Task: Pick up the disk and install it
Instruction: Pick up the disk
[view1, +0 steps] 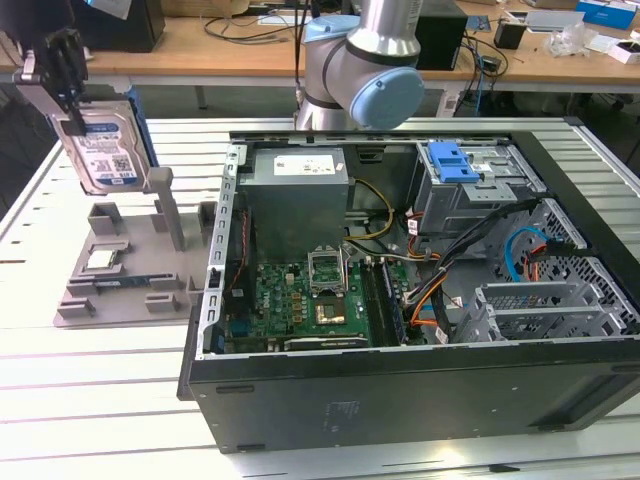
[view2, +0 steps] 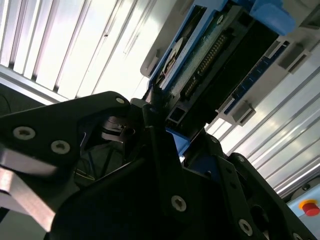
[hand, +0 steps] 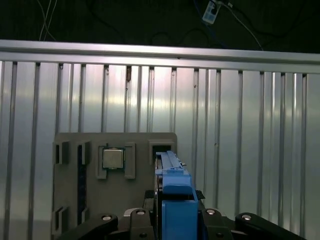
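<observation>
Pincer clamped on the top edge of the disk. The disk hangs upright, clear above the grey fixture, at the exterior view's left. Judged: rigid, fairly heavy, shock-sensitive; the blue caddy edges give the firmest hold. Open desk around the fixture, except at its right, where the computer case stands close. Inside the computer case, cables crowd the drive cage.

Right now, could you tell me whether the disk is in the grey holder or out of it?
Out: the gripper holds the disk on edge, up above the grey holder.
</observation>
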